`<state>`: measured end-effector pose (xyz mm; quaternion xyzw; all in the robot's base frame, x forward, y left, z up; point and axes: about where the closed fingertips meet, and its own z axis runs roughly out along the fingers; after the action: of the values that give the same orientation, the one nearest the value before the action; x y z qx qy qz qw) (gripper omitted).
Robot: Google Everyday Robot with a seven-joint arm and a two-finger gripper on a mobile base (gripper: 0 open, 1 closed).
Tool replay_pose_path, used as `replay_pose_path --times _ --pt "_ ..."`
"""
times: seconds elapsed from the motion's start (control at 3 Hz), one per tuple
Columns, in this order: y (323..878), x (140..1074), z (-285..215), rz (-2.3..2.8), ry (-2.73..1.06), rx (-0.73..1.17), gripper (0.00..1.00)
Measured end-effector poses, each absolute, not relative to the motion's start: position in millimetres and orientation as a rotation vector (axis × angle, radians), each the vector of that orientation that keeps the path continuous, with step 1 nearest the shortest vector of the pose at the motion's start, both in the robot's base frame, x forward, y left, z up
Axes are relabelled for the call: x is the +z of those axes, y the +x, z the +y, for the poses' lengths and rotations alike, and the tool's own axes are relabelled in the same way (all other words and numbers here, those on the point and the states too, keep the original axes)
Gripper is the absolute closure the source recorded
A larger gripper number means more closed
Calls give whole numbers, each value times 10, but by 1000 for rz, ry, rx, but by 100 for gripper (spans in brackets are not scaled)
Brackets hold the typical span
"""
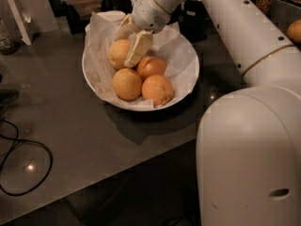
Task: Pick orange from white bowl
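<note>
Where the white robot arm [235,27] reaches in from the upper right, its gripper [123,50] hangs low with cream fingers spread apart on either side of the orange [116,55]. This round, pale yellow-orange, dimpled fruit lies at the back left of the paper-lined white bowl [188,86].

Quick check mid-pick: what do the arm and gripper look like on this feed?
The arm is glossy white: thick rounded segments, thin gold rings at joints, a small slot in the near shell. The gripper, over the white bowl, has flat cream fingers.
</note>
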<state>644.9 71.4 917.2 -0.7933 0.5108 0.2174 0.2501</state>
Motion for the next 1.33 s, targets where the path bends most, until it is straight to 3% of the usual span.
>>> replay_pose_path --times 0.67,1.0,1.33 --pt "6553 9062 709 1401 -2171 585 38" --pt "6561 9033 692 1400 -2179 588 26" --pt "6568 9049 698 1400 -2179 588 29"
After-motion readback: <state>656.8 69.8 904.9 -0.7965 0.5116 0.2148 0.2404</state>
